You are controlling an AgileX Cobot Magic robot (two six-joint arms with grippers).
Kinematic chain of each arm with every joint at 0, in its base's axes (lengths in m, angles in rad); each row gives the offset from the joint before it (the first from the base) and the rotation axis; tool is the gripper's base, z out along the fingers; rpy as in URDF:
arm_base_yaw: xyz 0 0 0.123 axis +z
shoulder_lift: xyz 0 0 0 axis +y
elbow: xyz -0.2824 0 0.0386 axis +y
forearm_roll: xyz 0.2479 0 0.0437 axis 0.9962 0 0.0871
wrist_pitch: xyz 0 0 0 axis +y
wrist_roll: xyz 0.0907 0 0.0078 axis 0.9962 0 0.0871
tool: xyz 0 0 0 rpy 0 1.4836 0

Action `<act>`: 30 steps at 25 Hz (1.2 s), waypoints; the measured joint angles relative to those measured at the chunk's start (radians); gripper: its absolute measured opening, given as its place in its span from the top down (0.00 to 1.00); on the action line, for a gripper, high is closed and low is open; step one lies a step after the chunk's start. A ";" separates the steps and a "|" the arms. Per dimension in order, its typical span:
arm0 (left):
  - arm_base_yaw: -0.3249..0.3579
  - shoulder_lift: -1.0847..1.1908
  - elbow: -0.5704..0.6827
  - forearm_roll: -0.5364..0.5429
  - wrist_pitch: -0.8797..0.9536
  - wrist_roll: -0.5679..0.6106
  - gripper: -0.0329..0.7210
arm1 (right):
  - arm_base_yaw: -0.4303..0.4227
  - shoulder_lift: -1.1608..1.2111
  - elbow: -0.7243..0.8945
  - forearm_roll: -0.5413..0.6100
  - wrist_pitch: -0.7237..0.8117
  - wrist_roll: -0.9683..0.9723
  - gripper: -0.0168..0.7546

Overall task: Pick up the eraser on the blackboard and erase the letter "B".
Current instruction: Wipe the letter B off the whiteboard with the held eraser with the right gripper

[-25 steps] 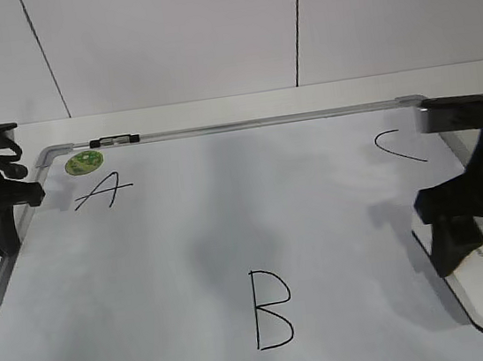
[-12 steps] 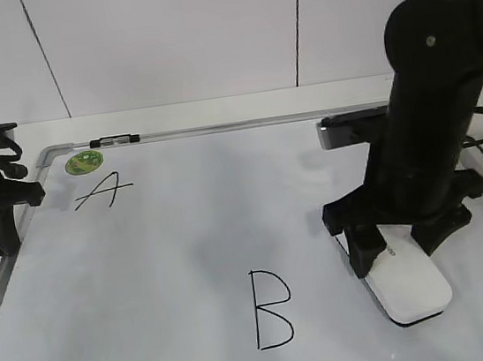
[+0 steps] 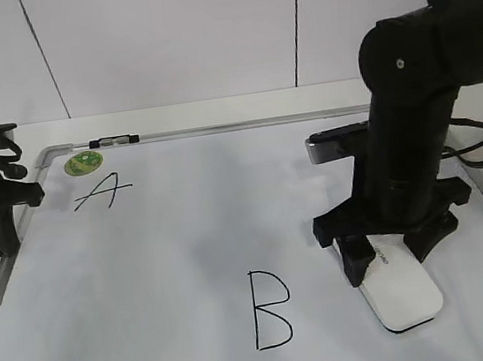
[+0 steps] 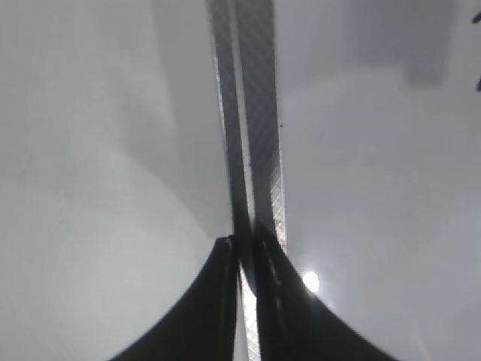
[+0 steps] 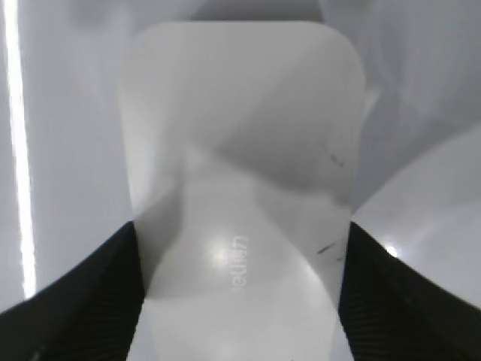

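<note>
Right arm bent steeply down, right gripper [image 3: 391,250] clamped on the eraser [image 3: 400,289] resting on the blackboard [image 3: 186,232] near its right edge, just right of the letter "B" [image 3: 269,309], left gripper [image 4: 244,248] closed at the board's left edge.

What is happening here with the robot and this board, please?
The right gripper holds the eraser, one of its fingers on each long side, and the eraser lies flat on the blackboard, just right of the letter "B". The B is whole; nothing is wiped yet. The letter "A" and a green sticker are at the far left corner. The left gripper is closed at the board's left frame edge.
</note>
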 joint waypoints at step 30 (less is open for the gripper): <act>0.000 0.000 0.000 -0.003 -0.002 0.000 0.93 | 0.340 0.217 -0.346 0.039 0.148 0.043 0.25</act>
